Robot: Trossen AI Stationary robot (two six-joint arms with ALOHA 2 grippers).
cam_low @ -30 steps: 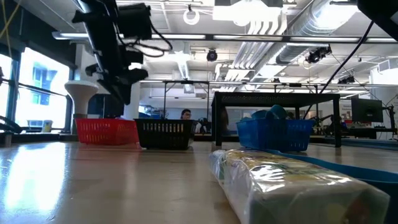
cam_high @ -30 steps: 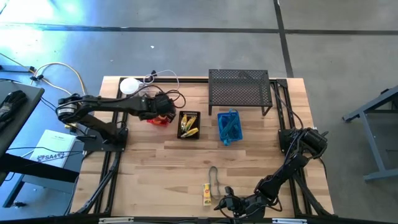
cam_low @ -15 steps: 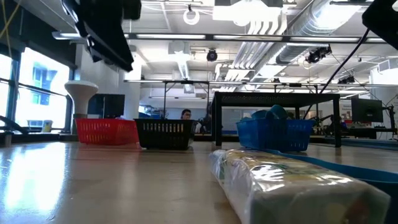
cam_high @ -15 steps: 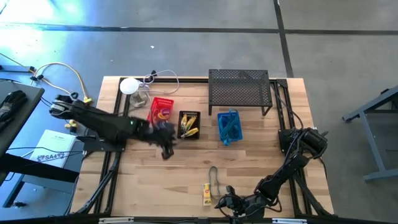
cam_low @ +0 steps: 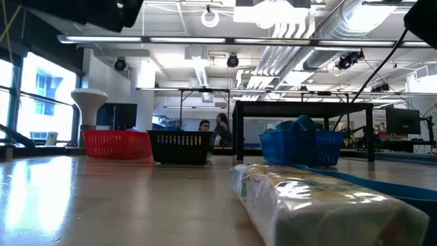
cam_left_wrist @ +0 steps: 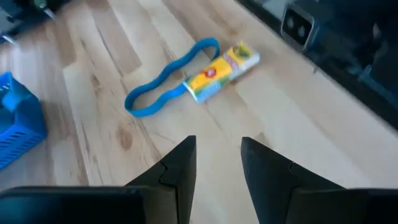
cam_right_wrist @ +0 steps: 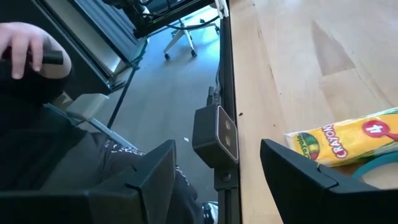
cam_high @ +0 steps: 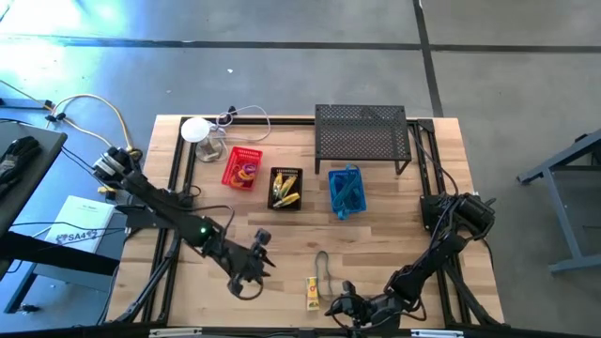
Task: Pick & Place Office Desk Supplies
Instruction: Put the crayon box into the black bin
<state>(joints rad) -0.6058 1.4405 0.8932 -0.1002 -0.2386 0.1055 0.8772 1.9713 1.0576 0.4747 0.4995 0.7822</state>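
A yellow crayon pack [cam_high: 312,292] in clear wrap lies flat near the table's near edge. A blue rubber-band loop [cam_left_wrist: 171,78] lies flat against its far end. My left gripper [cam_high: 252,269] hovers open and empty over bare wood to the left of the pack [cam_left_wrist: 221,65], pointing toward it. My right gripper [cam_high: 343,305] waits open and empty at the near edge, just right of the pack [cam_right_wrist: 348,143]. Red [cam_high: 242,168], black [cam_high: 285,188] and blue [cam_high: 345,192] baskets holding small items stand in a row farther back.
A black wire-mesh shelf [cam_high: 362,134] stands at the far right, and a white round object [cam_high: 195,130] with a cable at the far left. A small camera [cam_right_wrist: 214,134] is fixed to the near table edge. A person's hand [cam_right_wrist: 25,53] shows beyond that edge.
My left gripper has swung from above the red basket toward the table's near edge and a little to the right, toward the crayon pack, rolling as it went. The red basket now shows uncovered.
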